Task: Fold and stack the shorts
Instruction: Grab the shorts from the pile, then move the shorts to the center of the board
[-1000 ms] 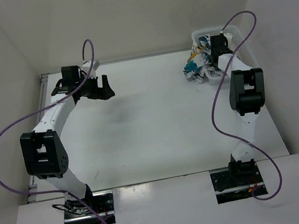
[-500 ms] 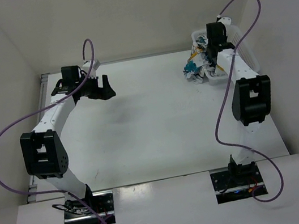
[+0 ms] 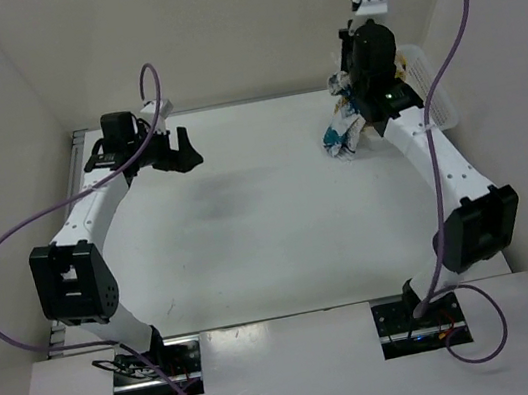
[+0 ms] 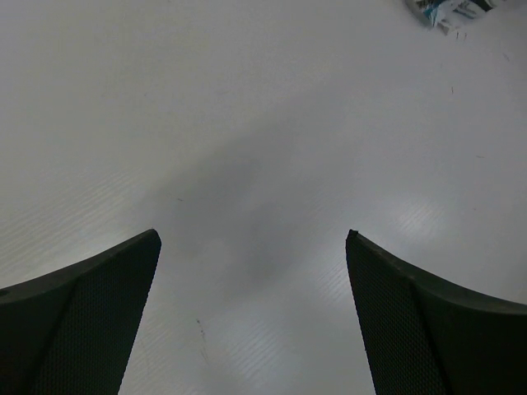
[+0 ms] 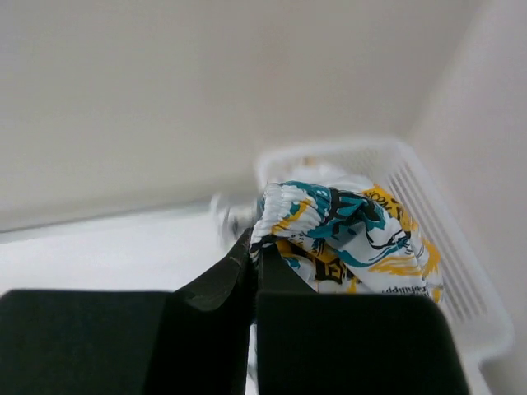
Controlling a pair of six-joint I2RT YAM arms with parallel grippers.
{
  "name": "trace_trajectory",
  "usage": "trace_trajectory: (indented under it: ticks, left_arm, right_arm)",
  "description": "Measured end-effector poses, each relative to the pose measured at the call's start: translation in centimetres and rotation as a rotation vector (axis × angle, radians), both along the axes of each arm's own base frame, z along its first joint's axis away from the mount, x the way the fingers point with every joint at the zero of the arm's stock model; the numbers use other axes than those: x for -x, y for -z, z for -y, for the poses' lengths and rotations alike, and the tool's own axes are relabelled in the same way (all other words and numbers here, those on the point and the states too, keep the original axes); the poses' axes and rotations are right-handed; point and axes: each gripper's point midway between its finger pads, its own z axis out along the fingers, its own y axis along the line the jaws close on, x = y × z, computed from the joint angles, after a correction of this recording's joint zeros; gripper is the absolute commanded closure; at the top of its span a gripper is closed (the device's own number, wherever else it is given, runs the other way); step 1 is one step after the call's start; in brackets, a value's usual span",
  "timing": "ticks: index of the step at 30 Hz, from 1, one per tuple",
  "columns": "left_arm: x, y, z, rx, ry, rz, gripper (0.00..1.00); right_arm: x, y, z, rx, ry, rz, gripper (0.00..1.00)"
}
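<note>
The shorts (image 3: pixel 345 121), white cloth with teal, yellow and black print, hang from my right gripper (image 3: pixel 357 72) at the table's far right, their lower end near the tabletop. In the right wrist view the gripper (image 5: pixel 254 247) is shut on the elastic waistband of the shorts (image 5: pixel 346 226), with the cloth draping to the right over the basket. My left gripper (image 3: pixel 176 156) is open and empty at the far left; its wrist view shows both fingers (image 4: pixel 99 321) spread over bare table, with a corner of the shorts (image 4: pixel 457 10) at the top right.
The white plastic lattice basket (image 3: pixel 429 94) stands in the far right corner against the walls; it also shows in the right wrist view (image 5: pixel 445 214). White walls close in the table on the left, back and right.
My right arm has risen and stretched out, lifting the shorts up out of the basket and a little to the left. The left arm has shifted slightly.
</note>
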Motion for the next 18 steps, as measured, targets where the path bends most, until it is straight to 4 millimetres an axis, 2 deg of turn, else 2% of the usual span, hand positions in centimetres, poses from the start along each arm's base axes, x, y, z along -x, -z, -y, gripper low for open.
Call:
trace_trajectory:
  ticks: [1, 3, 7, 11, 13, 15, 16, 17, 18]
  left_arm:
    - [0.0, -0.4, 0.0, 0.001, 0.001, 0.011, 0.0]
    - [0.2, -1.0, 0.0, 0.003, 0.001, 0.029, 0.0]
    - [0.9, -2.0, -0.2, -0.002, -0.008, 0.058, 0.0]
    - [1.6, -2.6, -1.5, -0.022, -0.052, 0.083, 0.0]
    - [1.6, -2.9, -3.2, -0.04, -0.107, 0.098, 0.0]
    - [1.6, -3.3, -5.4, -0.058, -0.173, 0.113, 0.0]
    - [1.7, -3.5, -6.6, -0.068, -0.208, 0.122, 0.0]
    - [1.8, -3.8, -7.5, -0.075, -0.236, 0.133, 0.0]
    - [2.0, -3.9, -8.3, -0.083, -0.263, 0.142, 0.0]
  right_arm:
    - [0.7, -2.3, -2.1, 0.031, -0.062, 0.061, 1.0]
    - [2.0, -6.2, -5.1, 0.063, -0.151, 0.165, 1.0]
    - [5.0, -14.5, -9.9, 0.076, -0.297, 0.37, 1.0]
    - [7.2, -20.1, -13.4, 0.005, -0.41, 0.488, 1.0]
    - [7.8, -21.4, -14.8, -0.04, -0.459, 0.512, 1.0]
    - [7.8, -21.3, -16.5, -0.099, -0.519, 0.498, 0.98]
    - [7.6, -20.8, -17.1, -0.119, -0.537, 0.48, 0.9]
    - [7.1, -20.0, -17.9, -0.147, -0.557, 0.453, 0.72]
    - [6.6, -18.9, -18.5, -0.169, -0.573, 0.421, 0.61]
